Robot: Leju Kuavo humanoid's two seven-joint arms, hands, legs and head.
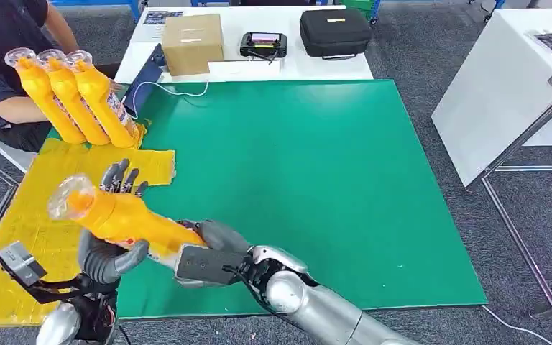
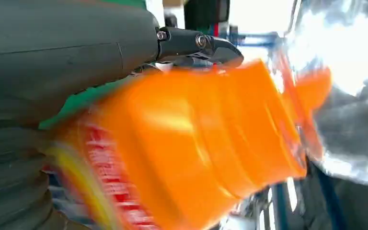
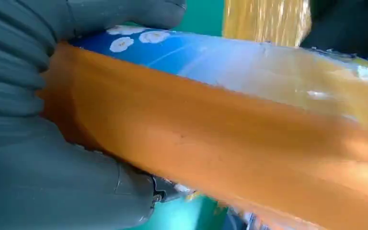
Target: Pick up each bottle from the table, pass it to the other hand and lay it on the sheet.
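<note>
Bottles (image 1: 72, 97), three orange ones, lean side by side at the far end of the yellow sheet (image 1: 25, 223), just in front of a seated person's arm (image 1: 14, 108). Nearer, the left hand (image 1: 111, 244) reaches up under a fourth orange bottle (image 1: 118, 214), thumb below and fingers spread behind it (whether it truly grips, I cannot tell). That bottle hangs tilted above the sheet's edge, clear cap toward the left. The right hand (image 1: 208, 251) wraps firmly around its base over the green mat (image 1: 295, 187). Beyond, a white table (image 1: 316, 66) carries a cardboard box (image 1: 192, 43) and a black case (image 1: 334, 32).
</note>
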